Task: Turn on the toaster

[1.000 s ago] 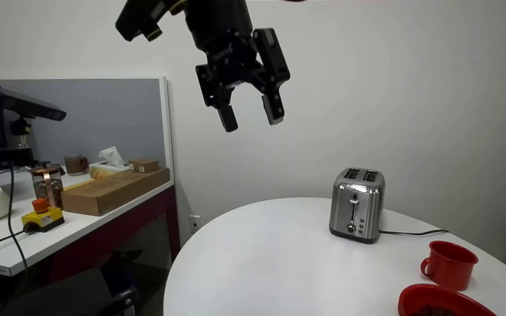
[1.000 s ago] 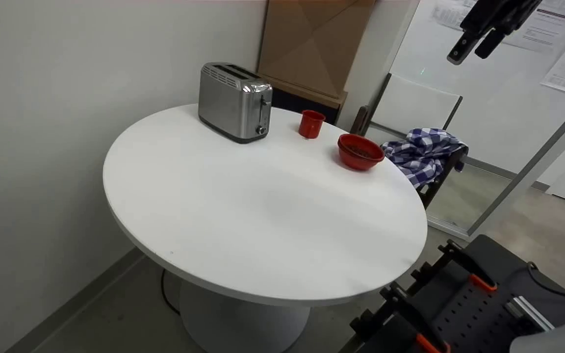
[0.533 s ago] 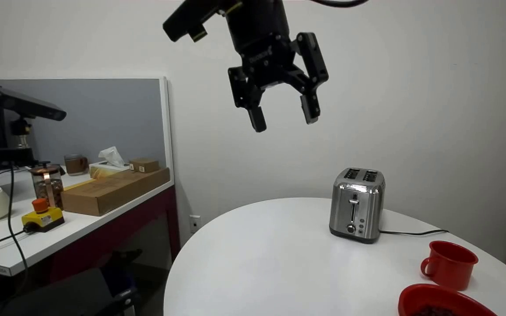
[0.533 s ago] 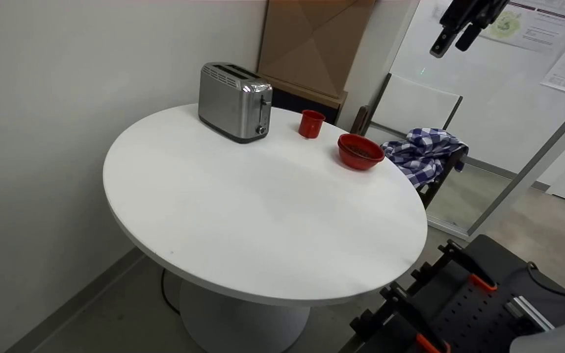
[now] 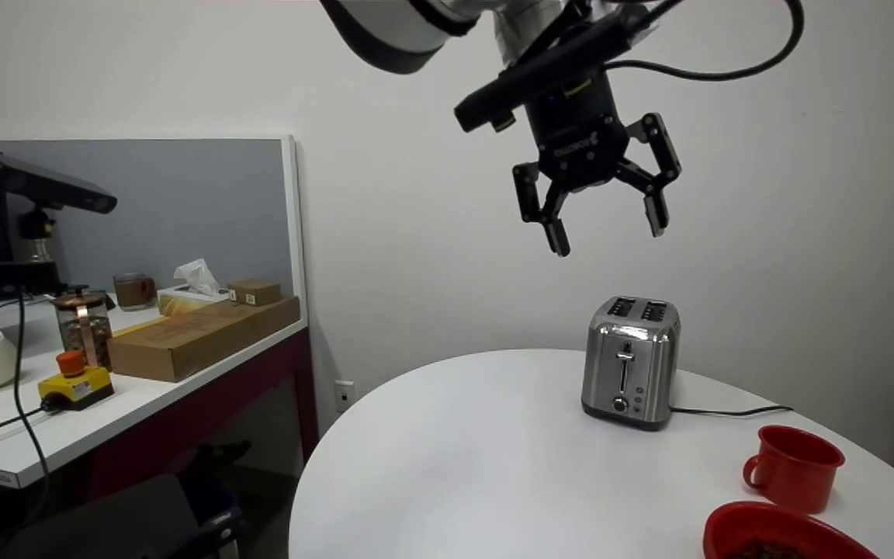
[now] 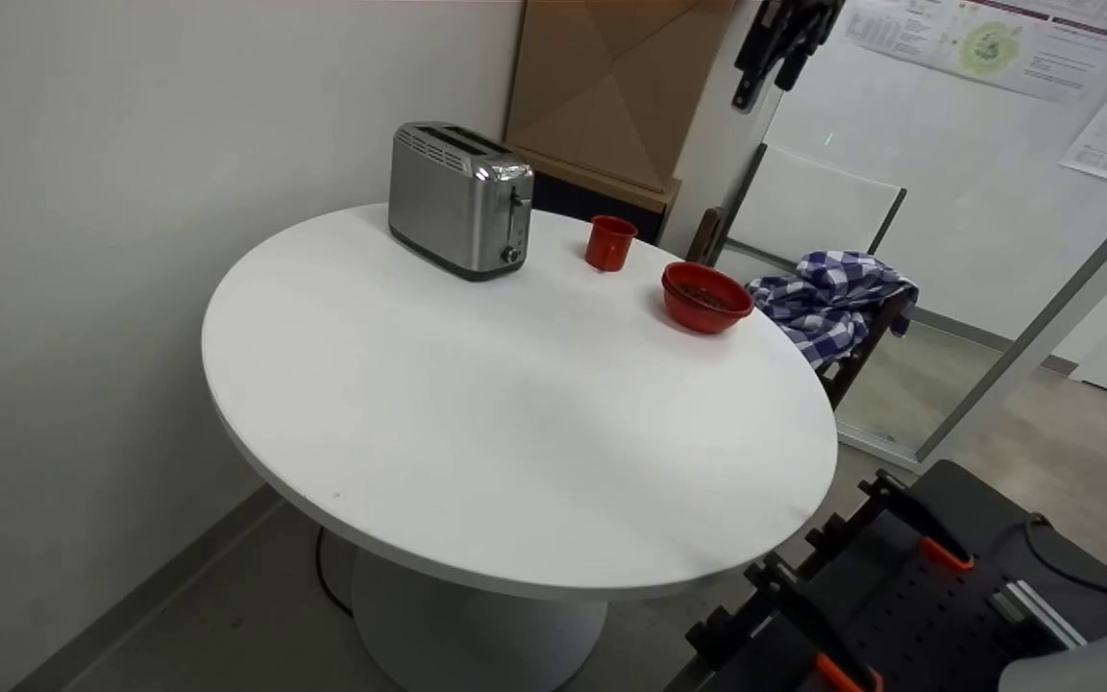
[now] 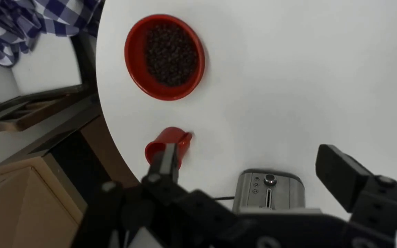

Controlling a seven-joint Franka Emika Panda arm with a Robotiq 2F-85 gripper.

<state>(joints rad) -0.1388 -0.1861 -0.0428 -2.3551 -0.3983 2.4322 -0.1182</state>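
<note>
- Wrist view: toaster (image 7: 288, 193) partly blocked; silver end face w/ round knob (image 7: 270, 179), 3 small btns (image 7: 256, 184), lever slot (image 7: 268, 198)
- Both exterior views: toaster upright on round white table (image 5: 447, 466), nr edge by wall (image 5: 765, 233); 2 bread slots (image 5: 621, 307) up top, lever (image 5: 625, 356) nr top of its slot
- Gripper (image 5: 610, 237): fingers (image 5: 557, 237) spread wide, held higher than toaster & well apart from it; wrist view puts toaster btwn the fingers
- In an exterior view: cord (image 5: 726, 413) runs from toaster twd table's edge, red mug (image 5: 796, 470) nr that edge, red bowl (image 5: 792, 520) cut off by frame
- In an exterior view: toaster's long side w/ vents (image 6: 430, 150), whole bowl nr edge, checked cloth (image 6: 827, 298) on chair (image 6: 818, 207) past it
</note>
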